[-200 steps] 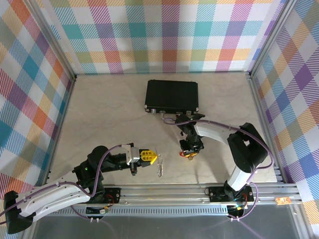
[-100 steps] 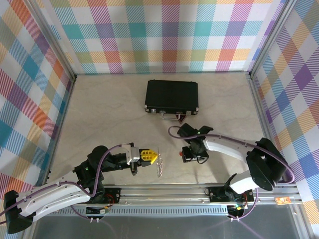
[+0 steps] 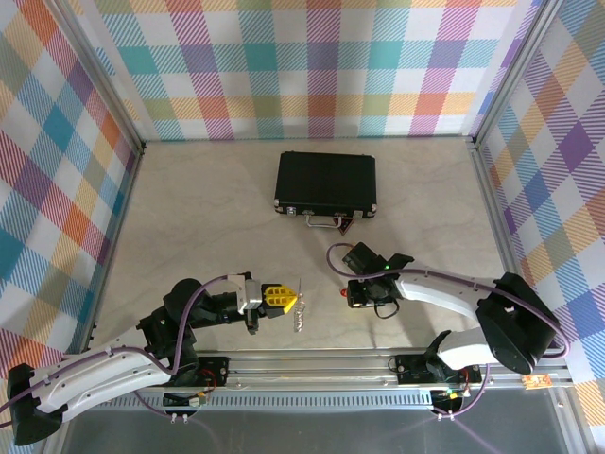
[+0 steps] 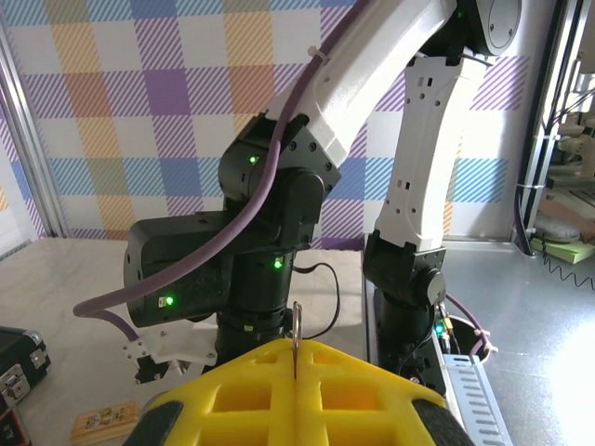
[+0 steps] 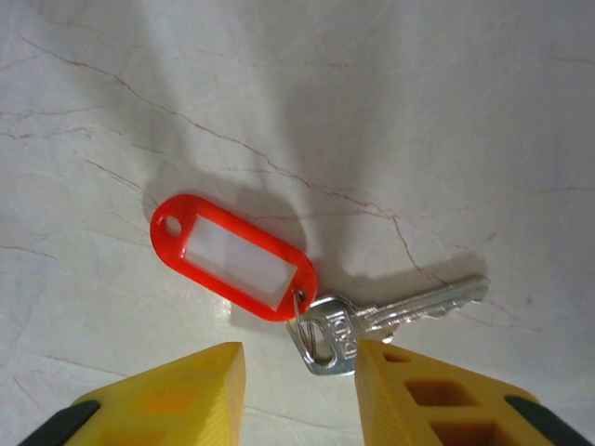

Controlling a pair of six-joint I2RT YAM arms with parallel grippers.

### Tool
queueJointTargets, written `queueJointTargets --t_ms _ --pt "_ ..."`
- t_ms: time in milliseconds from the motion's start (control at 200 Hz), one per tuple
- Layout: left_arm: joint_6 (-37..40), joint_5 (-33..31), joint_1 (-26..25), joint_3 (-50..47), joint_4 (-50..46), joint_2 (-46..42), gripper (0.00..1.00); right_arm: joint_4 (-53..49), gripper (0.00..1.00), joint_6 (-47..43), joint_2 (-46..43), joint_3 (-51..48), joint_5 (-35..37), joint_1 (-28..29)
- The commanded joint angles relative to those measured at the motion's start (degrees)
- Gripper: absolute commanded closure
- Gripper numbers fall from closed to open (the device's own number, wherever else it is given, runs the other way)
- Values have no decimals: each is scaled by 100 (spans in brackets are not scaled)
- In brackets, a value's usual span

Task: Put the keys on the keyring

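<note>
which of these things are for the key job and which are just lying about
For the job: red-tagged key, on the table; keyring, in the left end effector; right end effector, open over the key.
Lying about: black case; small yellow-orange tag.

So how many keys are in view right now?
1. The key, with its red tag, lies flat on the table at the tips of the open right gripper. More may be hidden inside the closed black case.
</note>
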Motion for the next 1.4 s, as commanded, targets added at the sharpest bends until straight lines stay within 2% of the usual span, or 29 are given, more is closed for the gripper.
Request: queueJointTargets --t_ms 0,735,810,1155,1395 --pt "-54 140 -45 -41 430 -86 100 313 67 14 -85 -118 99 46" --pt "-63 83 -43 -95 486 -146 100 -62 93 -28 134 144 379 143" --pt "-54 70 -44 -104 470 -184 100 -297 95 -47 179 274 365 164" --pt "217 -264 -47 10 -2 -316 100 -2895 97 -412 1390 1800 -104 234" --pt "333 -821 -45 -117 -99 -792 100 -3459 96 -906 2079 2318 -288 221"
